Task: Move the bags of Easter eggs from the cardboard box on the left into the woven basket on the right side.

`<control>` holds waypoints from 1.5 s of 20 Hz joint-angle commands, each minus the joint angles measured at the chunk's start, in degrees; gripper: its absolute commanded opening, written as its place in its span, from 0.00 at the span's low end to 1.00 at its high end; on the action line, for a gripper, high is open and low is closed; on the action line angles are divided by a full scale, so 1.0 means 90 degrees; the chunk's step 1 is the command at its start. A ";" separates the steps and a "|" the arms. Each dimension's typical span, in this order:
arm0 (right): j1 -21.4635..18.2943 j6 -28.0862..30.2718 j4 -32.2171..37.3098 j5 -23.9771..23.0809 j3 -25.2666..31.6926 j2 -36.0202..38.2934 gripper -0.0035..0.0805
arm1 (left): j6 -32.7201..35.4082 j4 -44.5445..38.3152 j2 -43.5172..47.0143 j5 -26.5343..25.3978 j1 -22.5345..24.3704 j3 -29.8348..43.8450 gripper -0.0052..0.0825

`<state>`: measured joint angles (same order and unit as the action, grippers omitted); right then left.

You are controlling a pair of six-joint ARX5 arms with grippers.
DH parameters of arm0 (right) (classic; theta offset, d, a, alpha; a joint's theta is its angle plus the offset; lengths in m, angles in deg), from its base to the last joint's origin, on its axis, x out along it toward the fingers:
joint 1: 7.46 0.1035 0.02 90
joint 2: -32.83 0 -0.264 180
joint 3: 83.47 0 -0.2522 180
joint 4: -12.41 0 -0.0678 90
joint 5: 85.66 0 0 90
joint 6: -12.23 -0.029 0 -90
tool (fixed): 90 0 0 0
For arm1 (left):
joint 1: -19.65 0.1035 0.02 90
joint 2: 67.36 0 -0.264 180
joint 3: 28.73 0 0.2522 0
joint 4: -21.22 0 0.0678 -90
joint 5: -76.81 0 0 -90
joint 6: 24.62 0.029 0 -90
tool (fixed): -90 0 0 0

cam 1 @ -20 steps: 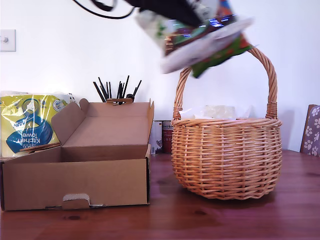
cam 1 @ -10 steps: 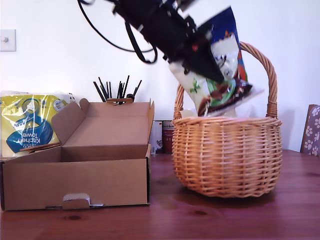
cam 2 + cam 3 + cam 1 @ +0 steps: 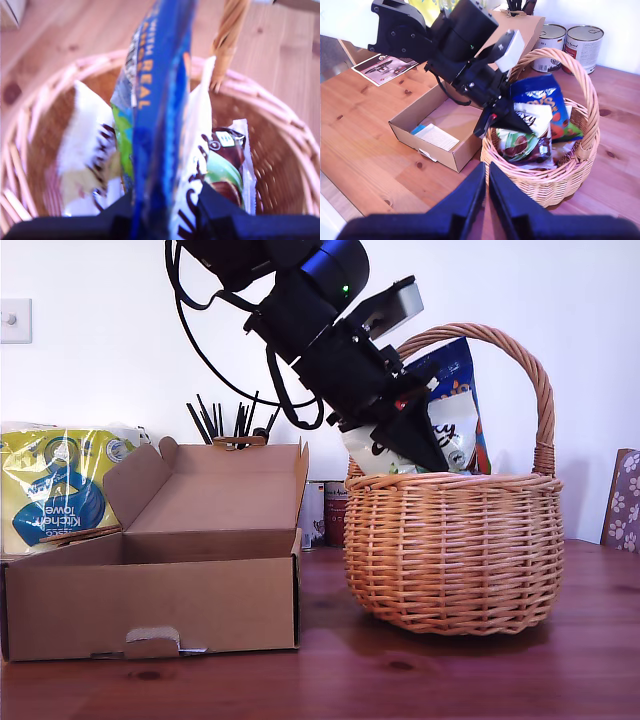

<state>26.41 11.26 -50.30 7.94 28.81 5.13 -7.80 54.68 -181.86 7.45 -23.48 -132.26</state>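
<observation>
- My first gripper (image 3: pixel 425 455) is down at the basket (image 3: pixel 452 550) mouth, jaws clamped on the blue bag (image 3: pixel 462 390), and possibly a cream bag (image 3: pixel 450 435) pressed in beside it. The first wrist view is too blurry to be sure it's one bag or two.
- The bags stand nearly upright, half inside the basket, under the handle arch (image 3: pixel 520 355) in the exterior view. More bags (image 3: pixel 522 145) already lie in the bottom.
- The box (image 3: pixel 150 590) sits on the exterior view's left. From the second wrist view it looks like only a flat card or leaflet (image 3: pixel 436 137) is left in it, so I'd guess this is the last load.
- My second gripper (image 3: pixel 486 175) hangs above the table near the basket, jaws closed to a thin slit and holding nothing.
- Handling guess: these look like light, glossy foil pouches, floppy and slippery, with hard lumpy eggs inside that could crack if crushed.
- I'd pinch the flat sealed top edge, not the belly.
- Once let go they should just slump onto the others. The main snag risk is the handle.
</observation>
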 commanded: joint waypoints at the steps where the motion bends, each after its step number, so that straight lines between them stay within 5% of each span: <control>1: 0.0027 0.0046 0.0019 -0.0019 0.0058 0.0027 0.03 | -0.0044 0.0136 -0.0403 0.0027 -0.0073 0.0034 0.15; 8: 0.0027 0.0046 0.0019 -0.0019 0.0058 0.0027 0.03 | -0.0046 0.0112 -0.0573 0.0029 -0.0146 0.0032 0.15; 10: 0.0027 0.0046 0.0019 -0.0019 0.0058 0.0027 0.03 | -0.0046 0.0163 -0.0566 0.0032 -0.0148 0.0032 0.30; 12: 0.0027 0.0046 0.0019 -0.0019 0.0058 0.0027 0.03 | -0.0044 0.0284 -0.0505 0.0046 -0.0163 0.0002 0.60; 14: 0.0027 0.0046 0.0019 -0.0019 0.0058 0.0027 0.03 | -0.0041 0.0457 -0.0345 0.0049 -0.0165 -0.0051 0.71; 25: 0.0027 0.0046 0.0022 -0.0019 0.0058 0.0027 0.03 | -0.0214 0.1294 0.1367 -0.0172 -0.0168 -0.0080 0.70; 27: 0.0027 0.0041 0.0019 -0.0022 0.0058 0.0027 0.03 | -0.0240 0.1712 0.1639 -0.0306 -0.0168 -0.0080 0.59; 30: 0.0027 0.0056 0.0029 -0.0209 0.0061 0.0027 0.03 | -0.0381 0.2154 0.2033 -0.0442 -0.0158 -0.0080 0.18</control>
<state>26.41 11.30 -50.32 6.60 28.81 5.13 -10.84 73.56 -164.20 3.59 -24.62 -133.40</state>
